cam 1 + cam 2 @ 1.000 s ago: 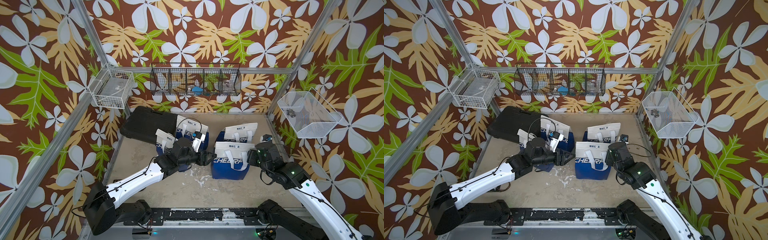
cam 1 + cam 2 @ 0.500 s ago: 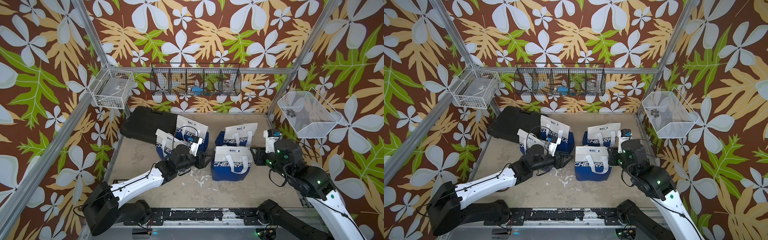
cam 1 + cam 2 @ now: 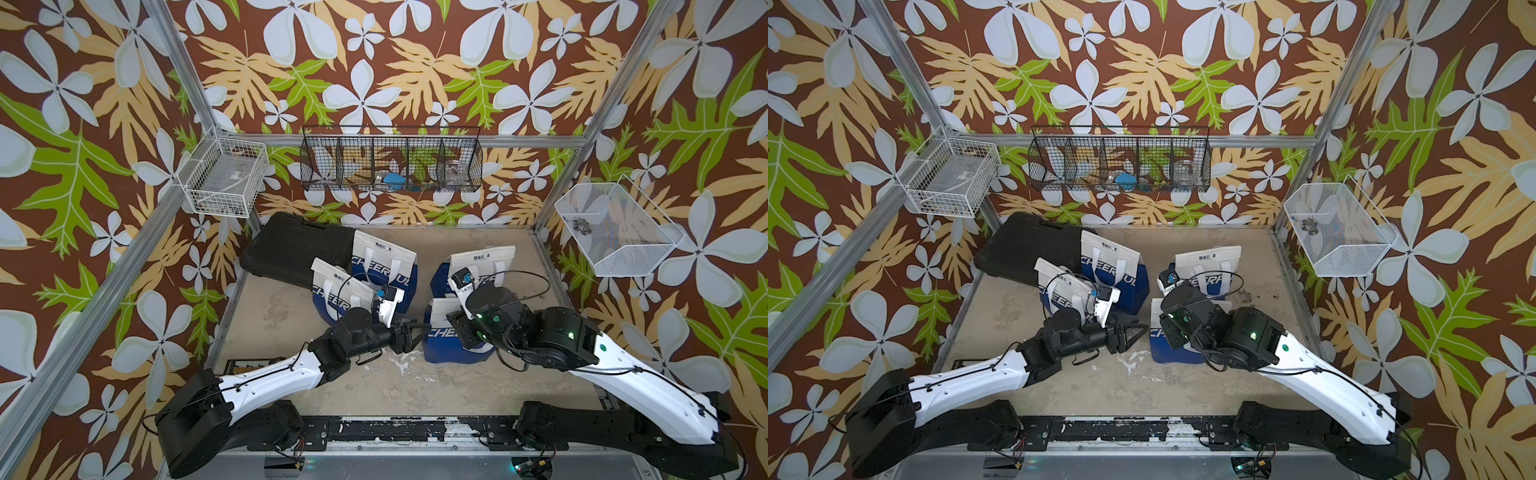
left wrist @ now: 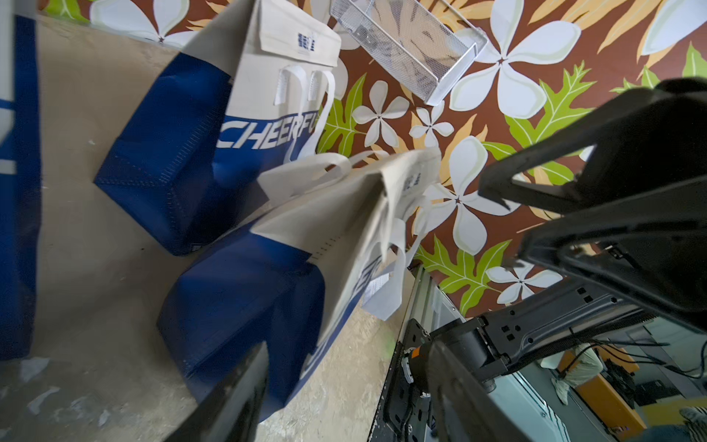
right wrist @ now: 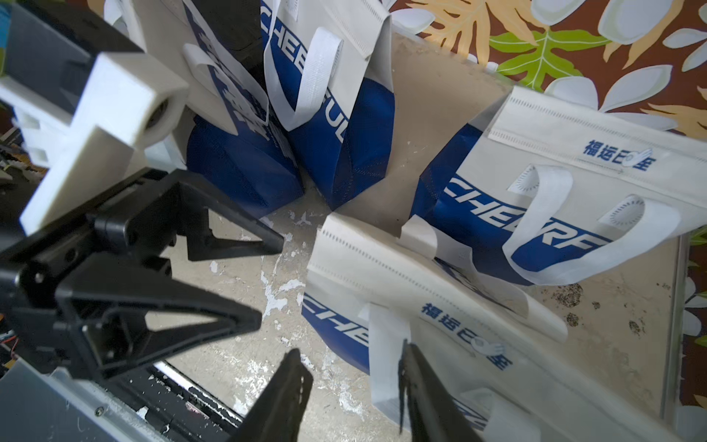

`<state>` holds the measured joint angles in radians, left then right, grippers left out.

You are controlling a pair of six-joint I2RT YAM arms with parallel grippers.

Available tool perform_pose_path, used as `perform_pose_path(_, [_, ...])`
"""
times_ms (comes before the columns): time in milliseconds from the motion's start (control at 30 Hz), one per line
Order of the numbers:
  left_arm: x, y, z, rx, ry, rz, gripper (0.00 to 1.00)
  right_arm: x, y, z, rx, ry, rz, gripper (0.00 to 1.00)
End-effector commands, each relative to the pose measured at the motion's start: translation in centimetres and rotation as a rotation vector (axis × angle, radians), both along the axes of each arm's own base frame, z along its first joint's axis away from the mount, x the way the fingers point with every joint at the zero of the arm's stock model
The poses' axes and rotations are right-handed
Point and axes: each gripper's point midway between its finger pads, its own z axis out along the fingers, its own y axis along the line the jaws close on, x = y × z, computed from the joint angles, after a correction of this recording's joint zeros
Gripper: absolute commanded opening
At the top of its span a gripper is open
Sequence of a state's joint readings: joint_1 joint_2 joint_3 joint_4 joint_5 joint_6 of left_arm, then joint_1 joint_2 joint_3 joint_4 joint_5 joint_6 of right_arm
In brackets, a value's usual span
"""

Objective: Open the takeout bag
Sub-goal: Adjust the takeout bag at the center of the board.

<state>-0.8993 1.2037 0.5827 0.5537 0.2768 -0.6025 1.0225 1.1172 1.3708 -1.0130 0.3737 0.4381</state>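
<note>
Since a second ago, my right arm had swung in from the right side of the takeout bag (image 3: 440, 347) and hung right over its top, so in both top views the wrist hid my right gripper (image 5: 349, 346). My left arm had dropped a little lower. The bag had hardly moved. It stood on the near right part of the table (image 3: 291, 324), between my two arms, with another bag (image 3: 484, 259) just behind it and two more bags (image 3: 384, 268) off to the left by a black case (image 3: 291, 245). From my right wrist I could see my right fingers (image 5: 289, 382) standing apart with nothing held. The bag's white handle (image 5: 386, 344) lay close by one of them, partly in the gap. My left gripper (image 5: 271, 279) was spread wide and empty too, just left of the bag, with a small gap between them. The top flap (image 5: 459, 321) was folded down, so I think the bag was not open yet and I was only at the step of getting hold of it. Next, I thought, my right fingers had to close on the handle or the flap edge and pull it up, while my left fingers held the bag's side. The bag looked light and floppy, so it might slide or tip if only one hand pulled.
</note>
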Motion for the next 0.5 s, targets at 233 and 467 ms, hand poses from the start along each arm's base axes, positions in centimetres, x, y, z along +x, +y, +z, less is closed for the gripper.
perform_pose_path(233, [-0.9, -1.9, 1.8, -0.163, -0.055, -0.075, 0.53, 1.1, -0.3, -0.1, 0.007, -0.038, -0.080, 0.48])
perform_pose_path(467, [-1.3, -2.6, 1.6, -0.182, -0.059, -0.095, 0.40, 1.7, 0.3, -1.2, -0.025, -0.036, -0.084, 0.48])
